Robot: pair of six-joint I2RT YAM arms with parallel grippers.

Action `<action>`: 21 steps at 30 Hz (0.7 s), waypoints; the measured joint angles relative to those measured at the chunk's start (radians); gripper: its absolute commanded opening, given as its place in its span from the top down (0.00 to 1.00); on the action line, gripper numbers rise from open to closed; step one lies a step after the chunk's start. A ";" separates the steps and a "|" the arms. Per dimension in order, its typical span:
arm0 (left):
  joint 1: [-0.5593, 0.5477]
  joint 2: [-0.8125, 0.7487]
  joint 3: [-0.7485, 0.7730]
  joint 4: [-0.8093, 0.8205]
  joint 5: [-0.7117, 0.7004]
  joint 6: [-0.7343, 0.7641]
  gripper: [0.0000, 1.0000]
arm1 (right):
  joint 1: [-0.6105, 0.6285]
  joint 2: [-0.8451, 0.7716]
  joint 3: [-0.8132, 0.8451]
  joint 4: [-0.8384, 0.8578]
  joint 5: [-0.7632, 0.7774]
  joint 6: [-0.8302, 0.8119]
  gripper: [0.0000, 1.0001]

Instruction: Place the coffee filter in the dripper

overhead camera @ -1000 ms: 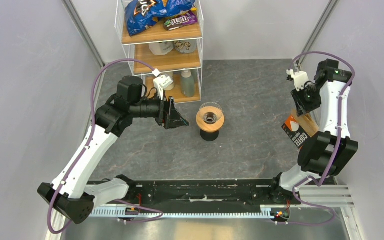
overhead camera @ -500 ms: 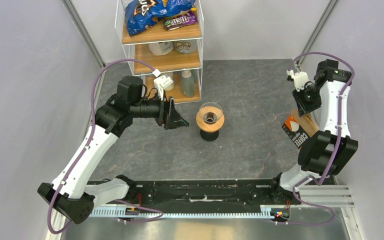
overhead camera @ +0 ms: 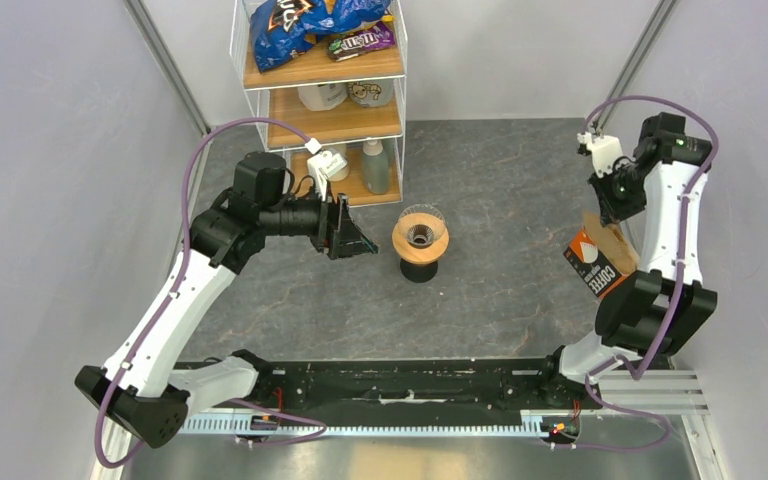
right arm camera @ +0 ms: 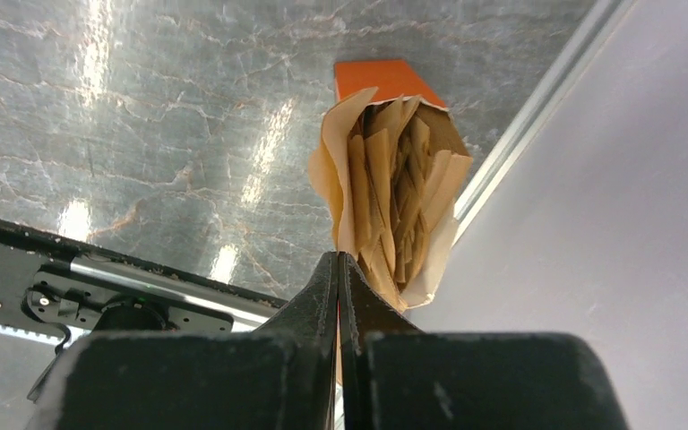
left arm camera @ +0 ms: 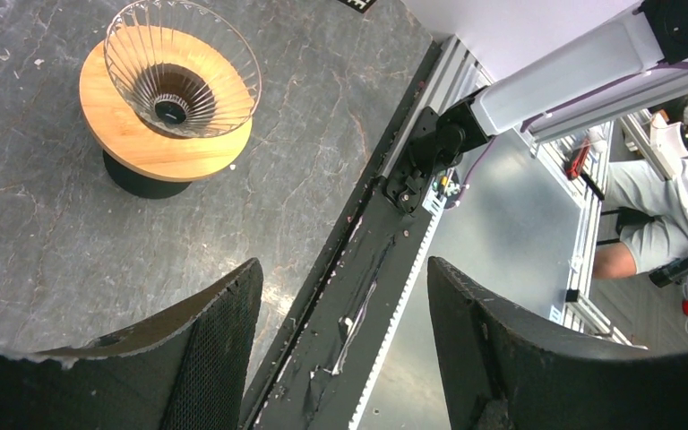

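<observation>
The dripper (overhead camera: 420, 238), a clear glass cone in a light-wood ring on a black base, stands mid-table and holds nothing; it also shows in the left wrist view (left arm camera: 170, 90). My left gripper (overhead camera: 358, 240) is open and empty, just left of the dripper, also in its own view (left arm camera: 343, 264). By the right wall, the black-and-orange COFFEE packet (overhead camera: 600, 272) holds several tan filters (right arm camera: 399, 179). My right gripper (right arm camera: 339, 258) is shut on the edge of the outermost coffee filter (right arm camera: 333, 179), above the packet's mouth (overhead camera: 602, 235).
A white wire rack (overhead camera: 322, 90) with wooden shelves, snack bags and bottles stands at the back, behind the left gripper. The black base rail (overhead camera: 390, 375) runs along the near edge. Grey walls close in on both sides; the packet sits against the right one.
My right gripper has risen a little, and the tan filter paper now stands up from the packet. The left arm and the dripper have not moved.
</observation>
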 measured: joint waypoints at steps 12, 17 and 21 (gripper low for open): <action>0.000 0.009 0.109 -0.063 -0.011 0.018 0.26 | 0.003 -0.070 0.425 -0.150 -0.255 0.032 1.00; 0.000 0.010 0.144 -0.062 -0.004 0.034 0.27 | 0.036 -0.089 0.494 -0.175 -0.437 0.056 1.00; 0.000 0.006 0.125 -0.022 0.035 0.050 0.28 | 0.105 -0.132 0.456 -0.183 -0.583 0.049 1.00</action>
